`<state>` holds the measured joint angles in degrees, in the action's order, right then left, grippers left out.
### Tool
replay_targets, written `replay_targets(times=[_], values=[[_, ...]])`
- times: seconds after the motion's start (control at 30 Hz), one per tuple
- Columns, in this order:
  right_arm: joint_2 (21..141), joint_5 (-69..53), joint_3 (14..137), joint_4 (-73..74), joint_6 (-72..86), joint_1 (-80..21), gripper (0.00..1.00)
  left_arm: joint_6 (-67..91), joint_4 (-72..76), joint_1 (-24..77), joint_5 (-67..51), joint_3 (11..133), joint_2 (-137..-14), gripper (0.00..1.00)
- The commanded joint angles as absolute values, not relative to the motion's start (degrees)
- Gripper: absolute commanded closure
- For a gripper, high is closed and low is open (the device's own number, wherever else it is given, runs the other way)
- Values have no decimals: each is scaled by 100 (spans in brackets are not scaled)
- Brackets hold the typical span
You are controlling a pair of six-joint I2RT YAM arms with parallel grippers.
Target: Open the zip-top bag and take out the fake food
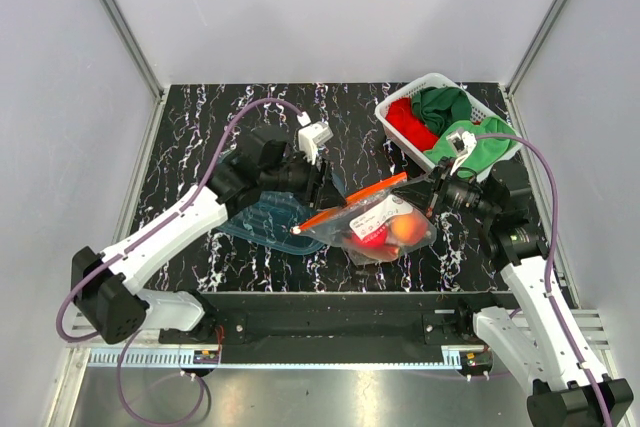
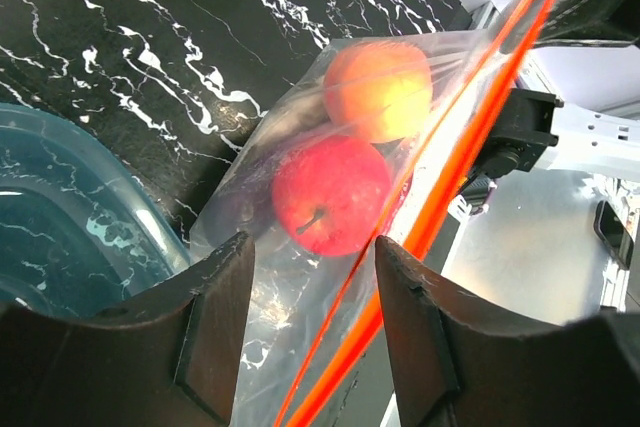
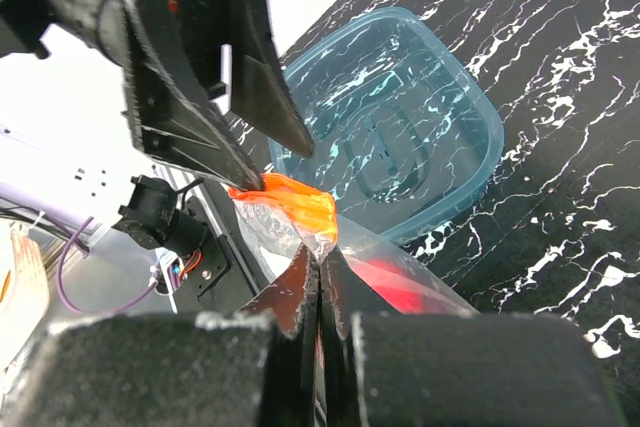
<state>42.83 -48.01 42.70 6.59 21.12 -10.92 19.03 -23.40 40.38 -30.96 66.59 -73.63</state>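
the zip-top bag [image 1: 385,230], clear and crinkled with an orange-red zip strip [image 1: 352,205], is stretched between both grippers near the middle of the table [image 1: 200,132]. inside, a glossy red fruit [image 2: 330,195] touches an orange-peach fruit [image 2: 378,89]. its white label [image 1: 372,214] is too small to read. the right gripper [image 3: 320,262] is clamped on one end of the strip. the left gripper [image 2: 312,247] has its fingers apart partway along the strip. a blue tub [image 1: 258,222] lies just beside the bag. a white basket [image 1: 432,80] holds red cloth [image 1: 407,120] and green cloth [image 1: 446,105].

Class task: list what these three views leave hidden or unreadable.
- Label: top view, print too small.
- Zip: left wrist view, both ends cut off by the edges; open or sealed unclear.
- Fruit: right wrist view, a red blur through the bag, behind the right gripper.
- Tub: left wrist view, cut by the left edge.
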Motion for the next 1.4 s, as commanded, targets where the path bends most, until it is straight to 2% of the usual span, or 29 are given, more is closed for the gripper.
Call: replay_targets(times=[0.0, 0.1, 0.17, 0.2, 0.27, 0.3, 0.33, 0.4, 0.43, 0.47, 0.53, 0.57, 0.63, 0.67, 0.7, 0.77, 0.8, 0.93, 1.2, 1.37], values=[[4236, -5027, 4280, 158, 2223, -1081, 100, 1889, -1987, 4017, -3662, 6645, -7593, 44], [4236, -4949, 4271, 176, 2302, -1081, 100, 2030, -1784, 4060, -4085, 6609, -7699, 43], [4271, -4773, 4324, 298, 2434, -1072, 100, 2074, -1688, 4104, -4183, 6574, -7760, 50], [4306, -4746, 4342, 342, 2487, -1081, 100, 2170, -1635, 4104, -4253, 6548, -7778, 63], [4472, -4659, 4456, 526, 2663, -1081, 96, 2328, -1321, 4139, -4385, 6478, -7796, 74], [4561, -4597, 4526, 640, 2698, -1081, 95, 2538, -1179, 4157, -4499, 6451, -7796, 93], [4657, -4440, 4700, 981, 2716, -1081, 95, 2653, -1030, 4227, -4535, 6390, -7787, 100], [5078, -4211, 5130, 1770, 2716, -1081, 92, 3047, -660, 4324, -4440, 6372, -7796, 100], [5237, -3818, 5298, 2097, 2759, -1081, 84, 3206, -572, 4437, -4360, 6372, -7805, 100], [5578, -3675, 5474, 2396, 2803, -1081, 72, 3365, -423, 4491, -4255, 6381, -7831, 100], [5922, -3168, 6010, 3406, 2812, -1081, 56, 3857, -299, 4674, -3816, 6363, -7866, 100], [6237, -2964, 6194, 3767, 2804, -1081, 44, 3989, -229, 4754, -3614, 6355, -7866, 100], [6502, -2368, 6661, 4612, 2725, -1081, 38, 4367, -132, 4964, -2876, 6293, -7788, 100], [6495, -2112, 6758, 4797, 2751, -1081, 28, 4490, -97, 5035, -2369, 6241, -7770, 100], [6443, -1840, 6854, 4990, 2794, -1072, 24, 4683, -79, 5132, -2155, 6214, -7743, 100], [6232, -1223, 6908, 5123, 2892, -1081, 8, 4833, -53, 5238, -1577, 6153, -7682, 100], [6179, -952, 6960, 5263, 2944, -1081, 3, 4886, -27, 5317, -1417, 6118, -7656, 100], [5977, -940, 7136, 5554, 2962, -1081, 0, 5080, 333, 5396, -1072, 5950, -7629, 100], [5511, -2239, 6856, 5213, 3365, -1177, 0, 5150, 448, 5510, -1028, 6126, -7962, 100], [5607, -2356, 6785, 5107, 3340, -1380, 0, 5142, 466, 5607, -1020, 6231, -8094, 100]])
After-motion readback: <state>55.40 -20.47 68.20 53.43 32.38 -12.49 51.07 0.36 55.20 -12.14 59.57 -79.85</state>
